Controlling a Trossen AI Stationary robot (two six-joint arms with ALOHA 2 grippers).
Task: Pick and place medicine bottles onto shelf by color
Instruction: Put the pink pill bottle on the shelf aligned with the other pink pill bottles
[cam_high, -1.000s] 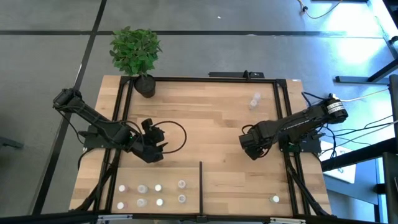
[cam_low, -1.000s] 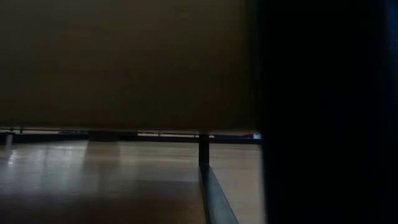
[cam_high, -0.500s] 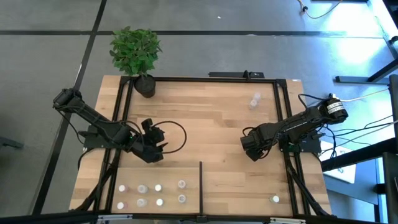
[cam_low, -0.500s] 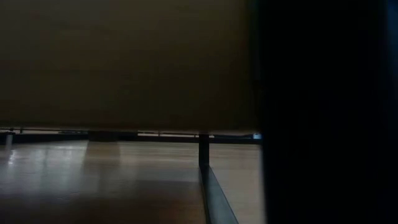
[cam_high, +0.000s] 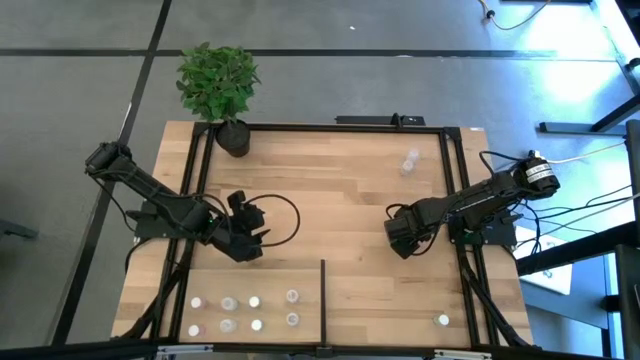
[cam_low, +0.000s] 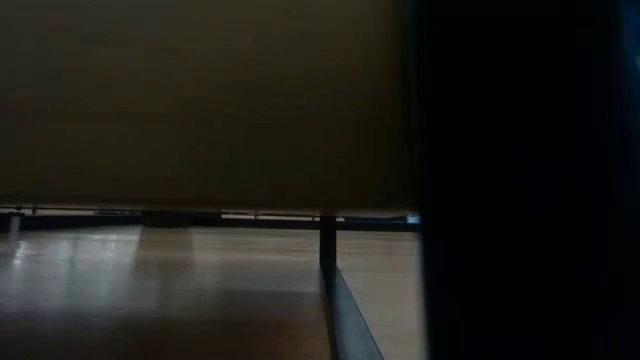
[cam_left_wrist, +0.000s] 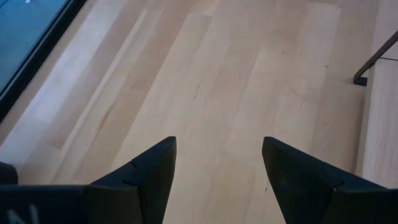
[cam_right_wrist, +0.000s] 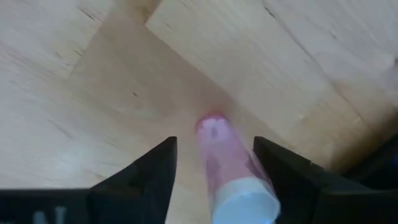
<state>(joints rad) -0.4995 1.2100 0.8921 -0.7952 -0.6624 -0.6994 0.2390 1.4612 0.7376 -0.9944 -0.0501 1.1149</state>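
One pink bottle (cam_right_wrist: 227, 168) sits between the fingers of the right tool (cam_high: 402, 236), which stand apart around it over the tabletop, while the left tool (cam_high: 245, 232) hovers open over bare wood.

Leafy green plant (cam_high: 217, 80) in a black pot (cam_high: 234, 138), standing at the far left corner of the narrow-planked wooden tabletop (cam_high: 172, 170). Grey floor (cam_high: 330, 60) crossed by dark seam lines beyond the table. Black cables (cam_high: 580, 215) trail on the floor to the table's right side.
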